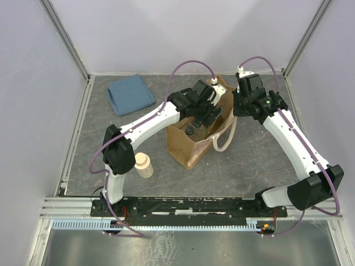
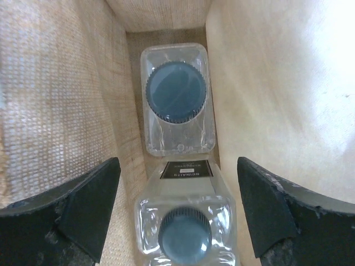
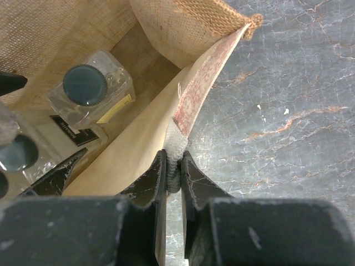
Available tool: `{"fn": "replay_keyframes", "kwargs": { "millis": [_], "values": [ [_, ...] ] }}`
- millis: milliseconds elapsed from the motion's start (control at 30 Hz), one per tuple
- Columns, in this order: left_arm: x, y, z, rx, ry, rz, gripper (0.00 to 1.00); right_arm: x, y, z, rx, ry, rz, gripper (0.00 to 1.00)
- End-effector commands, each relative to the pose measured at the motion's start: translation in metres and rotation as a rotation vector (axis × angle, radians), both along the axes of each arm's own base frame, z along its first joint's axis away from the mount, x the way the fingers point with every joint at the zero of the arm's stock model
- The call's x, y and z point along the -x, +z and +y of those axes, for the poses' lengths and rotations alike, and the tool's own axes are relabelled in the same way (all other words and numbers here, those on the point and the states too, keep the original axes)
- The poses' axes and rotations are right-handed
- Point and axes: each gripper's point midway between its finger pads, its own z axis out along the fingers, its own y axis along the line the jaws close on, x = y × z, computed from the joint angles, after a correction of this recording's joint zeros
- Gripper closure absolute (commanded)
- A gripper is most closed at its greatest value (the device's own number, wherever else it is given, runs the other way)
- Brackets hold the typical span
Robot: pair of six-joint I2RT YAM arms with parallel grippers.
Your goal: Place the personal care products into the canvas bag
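Two clear bottles (image 2: 176,94) stand in bag (image 1: 183,147) beneath left gripper (image 2: 177,169), jaws spread, empty. Right gripper (image 3: 175,162) pinches bag rim, likely holding mouth open. Cream bottle (image 1: 144,165) waits on table (image 1: 249,160), outside.

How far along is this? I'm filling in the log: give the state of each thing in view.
canvas bag, upright, mouth open, rim held.
clear square bottles, capped, inside the bag; at least two visible.
cream bottle, capped, upright on the table outside the bag.
blue cloth, folded, on the table.
left gripper, open, inside the bag.
right gripper, shut on the bag's rim.
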Motion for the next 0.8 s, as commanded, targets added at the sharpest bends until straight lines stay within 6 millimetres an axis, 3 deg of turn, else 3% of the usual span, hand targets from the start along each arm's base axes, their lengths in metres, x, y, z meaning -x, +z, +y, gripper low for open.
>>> {"fn": "replay_keyframes", "kwargs": {
  "millis": [0,67,233,333,400,467,533,667,767],
  "values": [
    [-0.008,0.077,-0.007,0.161,0.036,-0.115,0.07,-0.007,0.007,0.000,-0.013,-0.013,-0.038,0.95],
    [-0.008,0.096,-0.005,0.193,0.053,-0.139,0.05,-0.008,0.007,-0.001,-0.007,-0.015,-0.038,0.95],
    [-0.001,0.172,0.016,0.314,0.119,-0.243,0.02,-0.011,0.005,-0.001,0.006,-0.013,-0.032,0.95],
    [0.010,0.215,0.044,0.364,0.178,-0.306,0.02,-0.013,0.002,0.000,0.011,-0.009,-0.022,0.95],
    [0.018,0.229,0.070,0.359,0.254,-0.319,0.02,-0.014,0.000,0.000,0.019,-0.009,-0.014,0.95],
    [0.028,0.223,0.101,0.304,0.353,-0.306,0.02,-0.015,-0.002,-0.001,0.025,-0.010,-0.007,0.95],
    [0.042,0.201,0.144,0.210,0.494,-0.272,0.01,-0.014,-0.003,-0.001,0.026,-0.009,-0.002,0.95],
    [0.074,0.158,0.192,0.104,0.619,-0.193,0.01,-0.014,-0.002,-0.001,0.027,-0.009,-0.001,0.96],
    [0.098,0.134,0.216,0.101,0.682,-0.133,0.01,-0.014,0.000,-0.001,0.030,-0.009,-0.002,0.99]
  ]
}}
